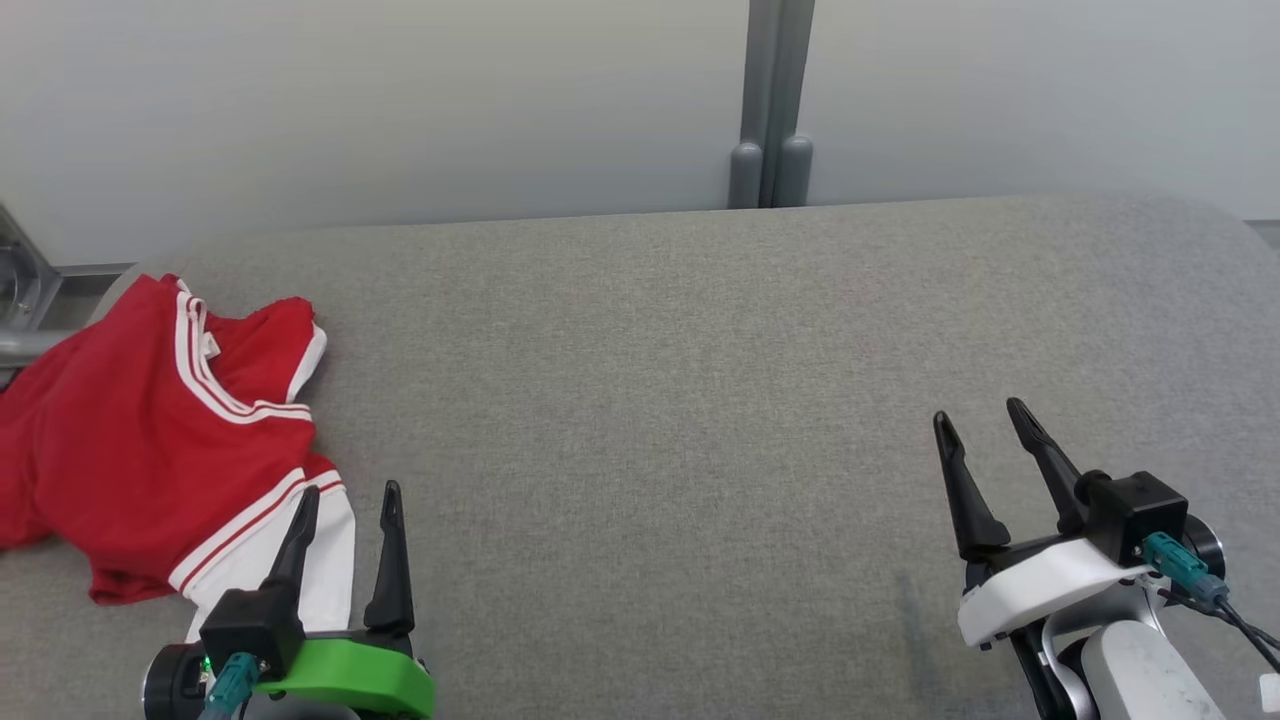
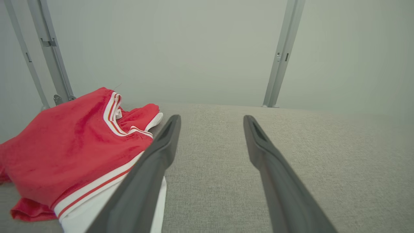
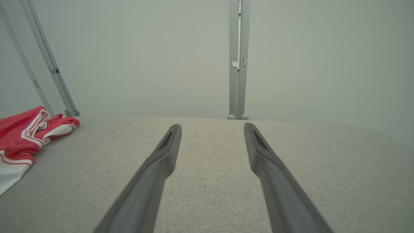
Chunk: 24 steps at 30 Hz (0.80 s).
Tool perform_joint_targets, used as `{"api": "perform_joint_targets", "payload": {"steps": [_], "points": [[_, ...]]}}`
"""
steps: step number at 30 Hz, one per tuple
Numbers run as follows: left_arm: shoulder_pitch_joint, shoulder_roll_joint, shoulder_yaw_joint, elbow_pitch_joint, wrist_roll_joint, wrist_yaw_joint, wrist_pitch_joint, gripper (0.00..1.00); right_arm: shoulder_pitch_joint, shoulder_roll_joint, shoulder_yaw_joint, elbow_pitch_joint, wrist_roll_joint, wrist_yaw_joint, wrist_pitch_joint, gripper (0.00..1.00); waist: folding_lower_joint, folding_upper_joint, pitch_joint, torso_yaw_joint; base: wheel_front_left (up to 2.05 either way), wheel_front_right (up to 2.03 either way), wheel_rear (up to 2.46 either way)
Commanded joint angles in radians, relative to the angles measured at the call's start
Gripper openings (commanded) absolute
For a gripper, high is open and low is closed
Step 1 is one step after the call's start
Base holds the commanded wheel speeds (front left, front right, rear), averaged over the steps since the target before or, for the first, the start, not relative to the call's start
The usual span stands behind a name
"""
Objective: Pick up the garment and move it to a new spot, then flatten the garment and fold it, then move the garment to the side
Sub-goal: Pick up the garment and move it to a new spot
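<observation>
The garment point(image 1: 140, 440) is a red shirt with white stripes and white trim, lying crumpled at the left end of the grey table point(image 1: 650, 400). In the left wrist view the garment point(image 2: 71, 152) rises to the left of the fingers. My left gripper point(image 1: 350, 490) stands open at the lower left, its left finger over the garment's white hem and nothing between its fingers. My right gripper point(image 1: 985, 412) stands open at the lower right above bare cloth, far from the garment. The right wrist view has the garment point(image 3: 22, 136) at its left edge.
A grey metal post point(image 1: 770, 100) rises behind the table's far edge against a pale wall. Slanted metal frame bars point(image 2: 48, 51) stand at the far left behind the garment. The table's left edge runs under the garment.
</observation>
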Motion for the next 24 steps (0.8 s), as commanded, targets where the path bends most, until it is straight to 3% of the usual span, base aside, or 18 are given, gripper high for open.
{"api": "perform_joint_targets", "payload": {"steps": [1,24], "points": [[-0.004,0.007,0.004,0.001,-0.005,0.009,-0.002,1.0,0.011,0.0,0.003,0.003,0.01,0.0,-0.006,1.0,0.0,-0.0001,-0.007,0.031,0.0,0.0,0.0],[0.023,0.039,0.013,-0.002,-0.026,0.027,0.015,1.0,0.016,0.024,0.031,0.038,0.034,0.0,-0.017,1.0,0.0,-0.0001,-0.035,0.293,0.0,0.0,0.0]]}}
